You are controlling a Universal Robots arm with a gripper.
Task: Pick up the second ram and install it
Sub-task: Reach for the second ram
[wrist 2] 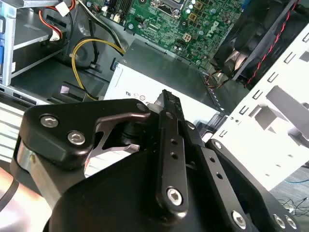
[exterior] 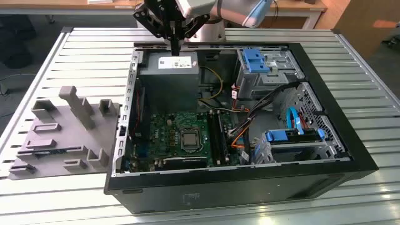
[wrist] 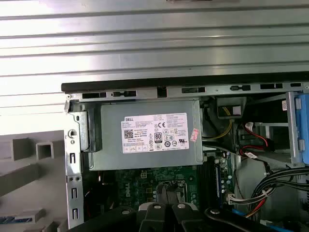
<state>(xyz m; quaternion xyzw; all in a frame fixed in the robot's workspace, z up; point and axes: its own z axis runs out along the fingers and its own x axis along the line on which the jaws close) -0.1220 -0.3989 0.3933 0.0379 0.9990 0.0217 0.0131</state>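
A black computer tower case [exterior: 237,187] lies open on the slatted metal worktop [exterior: 93,47]. Inside, a grey power-supply box with a white label [exterior: 167,79] adjoins a green motherboard [exterior: 172,124]. A grey plastic fixture [exterior: 62,136] lies at the exterior view's left.

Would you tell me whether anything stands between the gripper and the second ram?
The gripper hangs above the power supply; the second ram lies in the grey fixture outside. The case's side wall and the fixture's posts stand between.

The bench [exterior: 350,56] is ribbed, shiny metal; the power supply [exterior: 168,82] dull grey metal, paper-labelled; the fixture [exterior: 62,138] matt grey plastic.
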